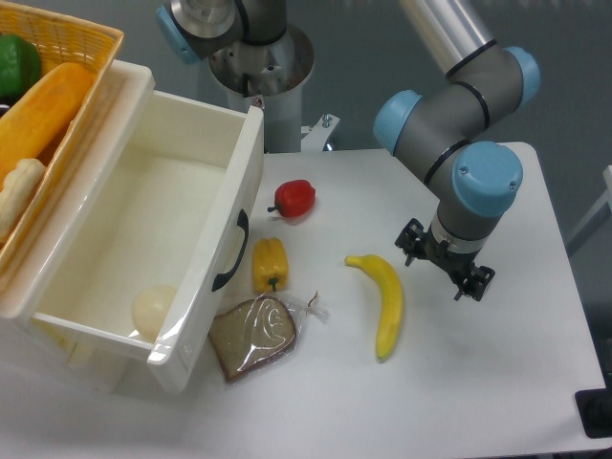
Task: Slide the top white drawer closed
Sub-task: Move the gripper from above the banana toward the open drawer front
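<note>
Fixed overhead view, read left to right. At far left a yellow basket [67, 43] of produce sits above the unit. Below and beside it the drawer [143, 225] stands pulled well out, its cavity open to the camera and holding one pale round item [153, 308]. Its long axis runs from upper right to lower left in the picture; its front panel faces right, toward the tabletop [497, 382], and carries the black handle [231, 251]. Just right of that front lie a red pepper [296, 198], a yellow pepper [270, 264] and a bagged slice of bread [256, 335], the bread touching or nearly touching the panel's lower corner. Further right is a banana [381, 301]. At right my claw [445, 263] hangs over the tabletop, near the banana and well apart from the drawer; the fingers look small and dark, and I cannot tell whether they are parted. I judge the drawer lies left of the claw, so closing means crossing the food and pushing the front panel leftward, square to its face.
</note>
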`<state>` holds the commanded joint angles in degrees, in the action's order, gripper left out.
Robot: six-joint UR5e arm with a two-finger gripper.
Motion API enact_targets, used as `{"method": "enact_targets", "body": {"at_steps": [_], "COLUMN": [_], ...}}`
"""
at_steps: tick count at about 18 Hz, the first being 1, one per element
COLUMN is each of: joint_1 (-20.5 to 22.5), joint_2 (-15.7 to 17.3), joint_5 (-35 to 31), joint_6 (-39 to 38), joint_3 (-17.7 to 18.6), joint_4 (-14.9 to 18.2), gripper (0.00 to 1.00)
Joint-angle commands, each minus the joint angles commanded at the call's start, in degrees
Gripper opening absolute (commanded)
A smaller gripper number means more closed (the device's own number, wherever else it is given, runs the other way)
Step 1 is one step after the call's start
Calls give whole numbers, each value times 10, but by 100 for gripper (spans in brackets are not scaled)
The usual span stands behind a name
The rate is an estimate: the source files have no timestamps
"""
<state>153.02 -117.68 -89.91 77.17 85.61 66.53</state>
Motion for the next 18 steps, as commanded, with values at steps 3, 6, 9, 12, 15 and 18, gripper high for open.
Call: {"method": "enact_targets", "body": {"at_steps": [3, 6, 9, 12, 15, 18], "joint_1": [-2, -4, -5, -9, -18, -26], "joint_2": [-2, -6, -2, 16, 23, 51], "joint_5": [0, 16, 32, 34, 34, 39], "joint_6": [-1, 0, -3, -2, -14, -63], "joint_3": [3, 17, 42, 83, 86, 84], "joint_4": [0, -1, -7, -13, -11, -4], "gripper": [100, 100, 100, 100, 99, 65]}}
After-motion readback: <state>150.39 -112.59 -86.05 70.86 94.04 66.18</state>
